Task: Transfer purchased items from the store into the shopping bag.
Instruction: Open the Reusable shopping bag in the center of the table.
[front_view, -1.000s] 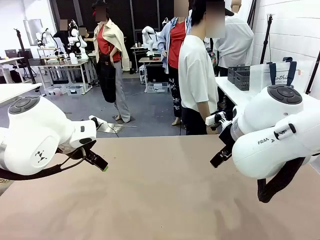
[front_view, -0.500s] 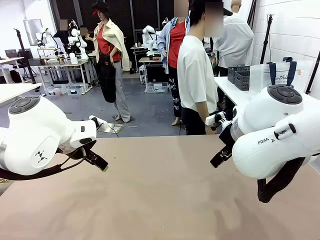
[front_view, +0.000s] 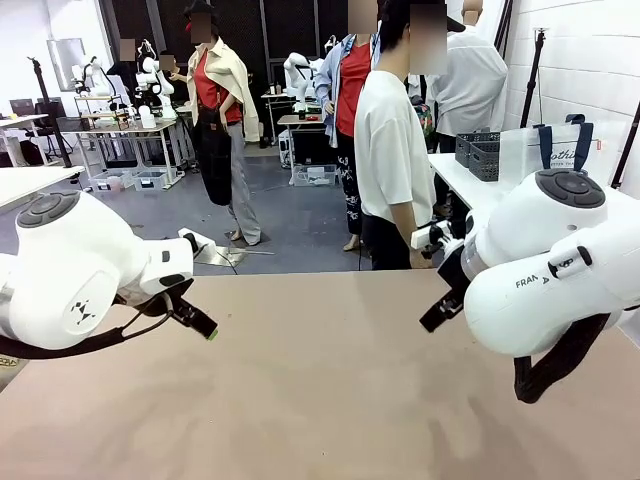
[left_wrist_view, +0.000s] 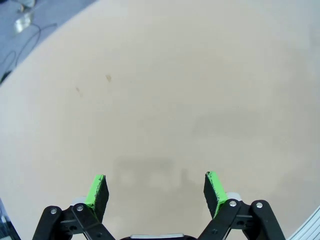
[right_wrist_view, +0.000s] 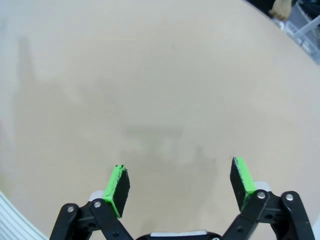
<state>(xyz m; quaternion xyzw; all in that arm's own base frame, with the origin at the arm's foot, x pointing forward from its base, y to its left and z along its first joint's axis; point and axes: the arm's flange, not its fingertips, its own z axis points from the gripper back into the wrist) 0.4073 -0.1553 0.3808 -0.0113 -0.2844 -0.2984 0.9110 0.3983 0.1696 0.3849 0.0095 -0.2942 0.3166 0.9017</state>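
Main table (front_view: 320, 400): tan, matte top spanning the lower half of the front view. Its surface is smooth, with two small dark specks (left_wrist_view: 108, 77) at upper left of the left wrist view.

Second table (front_view: 462, 185): white, at upper right of the front view. It carries a dark grey lattice basket (front_view: 480, 158) and, beside it to the right, an upright frosted shopping bag (front_view: 535, 155) with navy handles.

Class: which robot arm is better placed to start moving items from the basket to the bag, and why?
Probably the right arm: the basket and shopping bag stand on a white side table beyond it, far from the left arm. Both arms' jaws are open and empty.
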